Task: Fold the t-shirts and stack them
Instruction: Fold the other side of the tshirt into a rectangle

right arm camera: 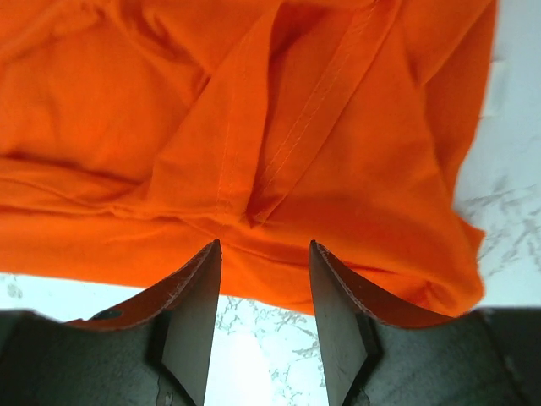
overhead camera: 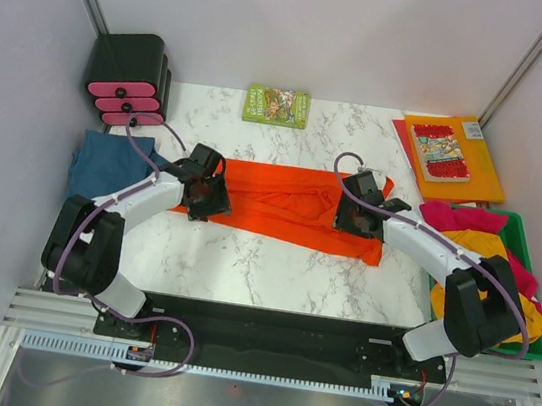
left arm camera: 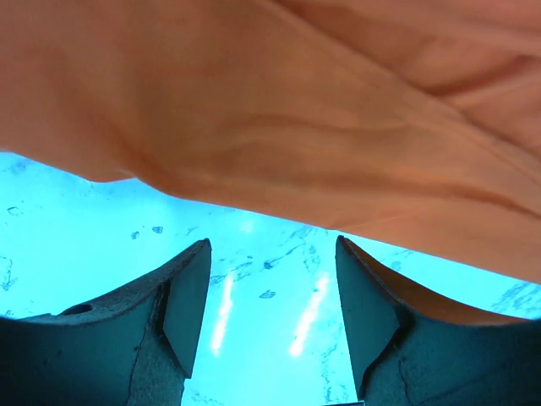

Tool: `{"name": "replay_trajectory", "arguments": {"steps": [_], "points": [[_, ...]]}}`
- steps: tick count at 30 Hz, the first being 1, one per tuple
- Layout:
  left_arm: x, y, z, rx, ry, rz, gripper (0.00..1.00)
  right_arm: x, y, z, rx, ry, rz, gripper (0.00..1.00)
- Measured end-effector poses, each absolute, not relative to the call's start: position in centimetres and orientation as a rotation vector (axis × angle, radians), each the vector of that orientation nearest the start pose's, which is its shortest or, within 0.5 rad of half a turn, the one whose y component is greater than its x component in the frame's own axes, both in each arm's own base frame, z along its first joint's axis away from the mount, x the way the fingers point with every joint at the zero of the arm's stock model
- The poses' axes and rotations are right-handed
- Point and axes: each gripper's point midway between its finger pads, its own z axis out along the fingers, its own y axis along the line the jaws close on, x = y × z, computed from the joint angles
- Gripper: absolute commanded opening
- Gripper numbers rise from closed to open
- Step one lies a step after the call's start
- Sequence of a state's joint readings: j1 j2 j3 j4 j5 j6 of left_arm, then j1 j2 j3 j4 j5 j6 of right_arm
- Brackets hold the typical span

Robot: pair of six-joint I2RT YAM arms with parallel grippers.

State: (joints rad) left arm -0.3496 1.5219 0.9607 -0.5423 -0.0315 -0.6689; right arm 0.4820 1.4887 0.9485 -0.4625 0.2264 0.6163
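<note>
Arms (overhead camera: 145,198) low — fingers (right arm camera: 190,321) seemingly off t-shirt (overhead camera: 281,204)

So the white marble-patterned bench (overhead camera: 271,274) has a few extras sitting around the back. Far left corner there's a black plastic drawer unit (overhead camera: 127,77) with three pink drawer fronts stacked one above the other. A small green picture book (overhead camera: 277,105) lies flat near the middle of the far edge, well apart from everything else. Far right corner has a flat orange folder (overhead camera: 477,176) with a colourful comic book (overhead camera: 441,152) lying on top of it. A green plastic bin (overhead camera: 521,236) sits just in front of that, along the right side.
</note>
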Motion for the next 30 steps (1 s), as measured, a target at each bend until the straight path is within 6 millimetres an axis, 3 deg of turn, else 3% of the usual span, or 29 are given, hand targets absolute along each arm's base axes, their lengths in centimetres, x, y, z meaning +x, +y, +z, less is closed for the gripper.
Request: {"name": "replay_trajectory", "arguments": {"steps": [5,10,13,14,18,26,30], "points": [[28.2,-12.6,4.0,-0.445,2.727,-0.253,0.67,30.7,16.5,6.2,0.187,2.548,0.164,0.52],[28.3,-12.8,4.0,-0.442,2.718,-0.264,0.66,31.3,16.7,5.0,0.198,2.552,0.15,0.49],[28.3,-12.8,4.1,-0.44,2.712,-0.271,0.66,31.5,16.6,4.0,0.206,2.565,0.128,0.36],[28.3,-12.8,4.1,-0.44,2.711,-0.272,0.66,31.5,16.6,3.7,0.209,2.57,0.122,0.21],[28.1,-12.7,4.1,-0.44,2.71,-0.273,0.65,31.8,16.8,3.1,0.222,2.567,0.12,0.01],[27.2,-12.4,3.2,-0.444,2.735,-0.255,0.64,32.4,16.7,3.2,0.222,2.545,0.102,0.0],[27.1,-12.4,3.1,-0.446,2.738,-0.254,0.64,33.6,17.3,4.6,0.206,2.508,0.117,0.0]]}}
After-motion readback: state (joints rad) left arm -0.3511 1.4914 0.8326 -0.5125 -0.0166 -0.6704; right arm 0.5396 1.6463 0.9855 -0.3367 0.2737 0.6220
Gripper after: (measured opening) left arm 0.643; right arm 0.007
